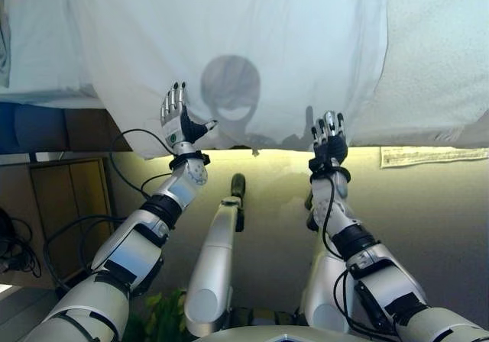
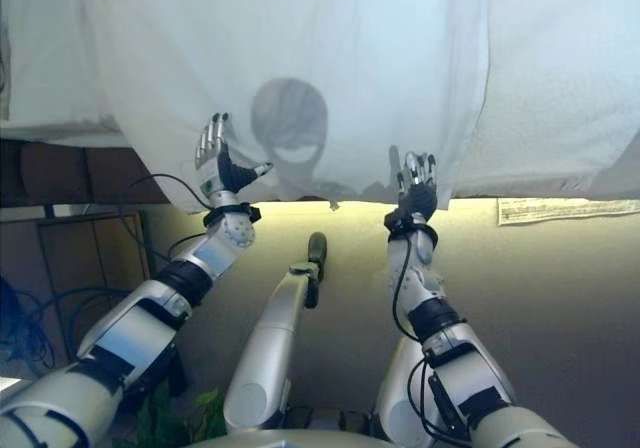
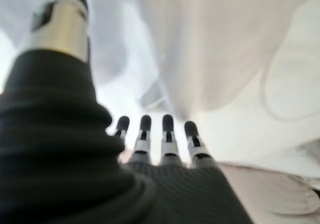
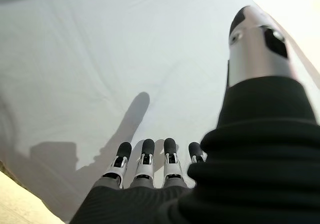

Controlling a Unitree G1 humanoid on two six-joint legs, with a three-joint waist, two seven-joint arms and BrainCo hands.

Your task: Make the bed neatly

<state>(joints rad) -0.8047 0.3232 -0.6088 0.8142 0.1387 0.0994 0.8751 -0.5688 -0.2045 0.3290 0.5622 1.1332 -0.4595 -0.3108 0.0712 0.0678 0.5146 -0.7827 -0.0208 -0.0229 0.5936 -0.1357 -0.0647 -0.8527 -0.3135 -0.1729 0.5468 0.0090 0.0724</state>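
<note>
A white sheet (image 1: 252, 44) hangs over the near side of the bed (image 1: 443, 67) and ends in a loose lower edge just above the floor. My left hand (image 1: 177, 120) is open, fingers straight, against the sheet's lower left part; its own wrist view shows its fingers (image 3: 165, 134) before folds of white cloth (image 3: 225, 49). My right hand (image 1: 328, 140) is open, fingers straight, at the sheet's lower edge towards the right. Its wrist view shows its fingers (image 4: 145, 159) over smooth sheet (image 4: 100, 59). Neither hand holds cloth.
A textured white mattress cover (image 1: 435, 52) shows at the right of the sheet. A wooden cabinet (image 1: 65, 197) stands at the left below the bed. A printed paper strip (image 1: 432, 156) lies on the beige floor (image 1: 428, 204) at the right.
</note>
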